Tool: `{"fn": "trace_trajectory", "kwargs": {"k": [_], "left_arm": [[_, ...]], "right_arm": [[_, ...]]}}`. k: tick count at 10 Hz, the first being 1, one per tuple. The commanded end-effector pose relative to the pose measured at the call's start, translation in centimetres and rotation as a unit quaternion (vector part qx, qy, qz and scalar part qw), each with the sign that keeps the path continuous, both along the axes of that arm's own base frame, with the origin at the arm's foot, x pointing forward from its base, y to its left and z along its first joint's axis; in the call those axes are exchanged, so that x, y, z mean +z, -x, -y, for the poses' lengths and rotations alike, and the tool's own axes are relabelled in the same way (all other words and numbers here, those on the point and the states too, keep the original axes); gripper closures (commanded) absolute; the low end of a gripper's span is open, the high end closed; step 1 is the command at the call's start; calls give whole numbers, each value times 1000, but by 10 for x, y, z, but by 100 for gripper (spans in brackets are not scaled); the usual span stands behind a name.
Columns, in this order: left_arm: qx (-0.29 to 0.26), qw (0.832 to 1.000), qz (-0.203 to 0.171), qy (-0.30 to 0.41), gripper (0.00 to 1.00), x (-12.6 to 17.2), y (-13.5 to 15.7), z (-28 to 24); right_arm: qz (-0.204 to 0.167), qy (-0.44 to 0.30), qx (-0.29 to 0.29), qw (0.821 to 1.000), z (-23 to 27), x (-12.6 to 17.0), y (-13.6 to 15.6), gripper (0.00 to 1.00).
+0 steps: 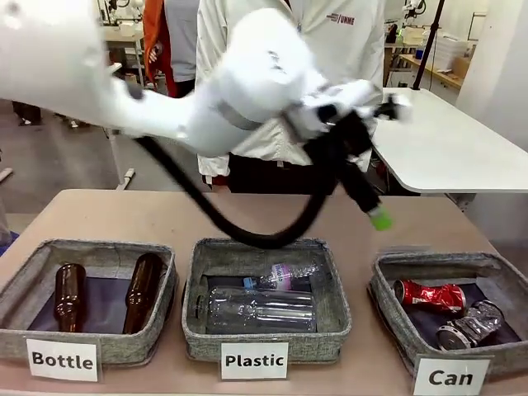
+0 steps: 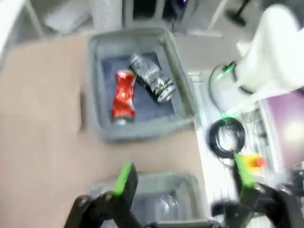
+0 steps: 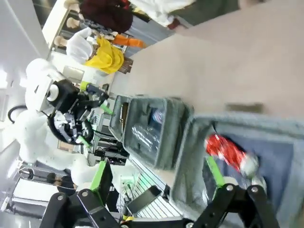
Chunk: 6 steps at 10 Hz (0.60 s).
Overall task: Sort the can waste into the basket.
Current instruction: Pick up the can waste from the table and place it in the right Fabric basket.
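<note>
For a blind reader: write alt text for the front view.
Two crushed cans, one red and one black, lie in the grey basket labelled "Can" at right. The left gripper hangs open above the table, empty.

Even, bright indoor light falls from overhead, leaving only soft shadows inside the baskets. In the front view the left arm [image 1: 247, 91] smears with motion blur. The left wrist view is blurred throughout: beyond its tool [image 2: 183, 183] the 2 cans [image 2: 142, 88] look soft. The right wrist view streaks and bends near its edges.
</note>
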<state>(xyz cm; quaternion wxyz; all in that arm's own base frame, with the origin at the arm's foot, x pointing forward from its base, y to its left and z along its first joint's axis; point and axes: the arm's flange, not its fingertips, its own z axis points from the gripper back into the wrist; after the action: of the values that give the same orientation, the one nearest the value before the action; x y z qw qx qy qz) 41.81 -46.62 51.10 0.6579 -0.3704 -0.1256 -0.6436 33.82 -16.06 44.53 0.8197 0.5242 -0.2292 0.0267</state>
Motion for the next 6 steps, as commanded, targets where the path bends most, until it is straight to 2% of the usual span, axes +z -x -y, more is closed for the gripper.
{"fn": "trace_trajectory", "kwargs": {"k": [1,2,4,5,6], "left_arm": [[86,995,-41,39,0,6,35,-127],[143,986,-70,58,0,3,28,-184],[262,948,-121,132,0,2,18,-300],[292,933,-140,160,0,-7,17,-351],[316,916,-157,193,0,-24,19,-398]], "right_arm": [[33,11,-8,999,-70,0,-38,0],[47,8,22,999,-105,-2,-40,0],[42,-51,71,995,-167,-5,-40,0],[40,-82,57,994,-186,-8,-43,0],[20,-106,36,993,-196,-13,-48,0]]}}
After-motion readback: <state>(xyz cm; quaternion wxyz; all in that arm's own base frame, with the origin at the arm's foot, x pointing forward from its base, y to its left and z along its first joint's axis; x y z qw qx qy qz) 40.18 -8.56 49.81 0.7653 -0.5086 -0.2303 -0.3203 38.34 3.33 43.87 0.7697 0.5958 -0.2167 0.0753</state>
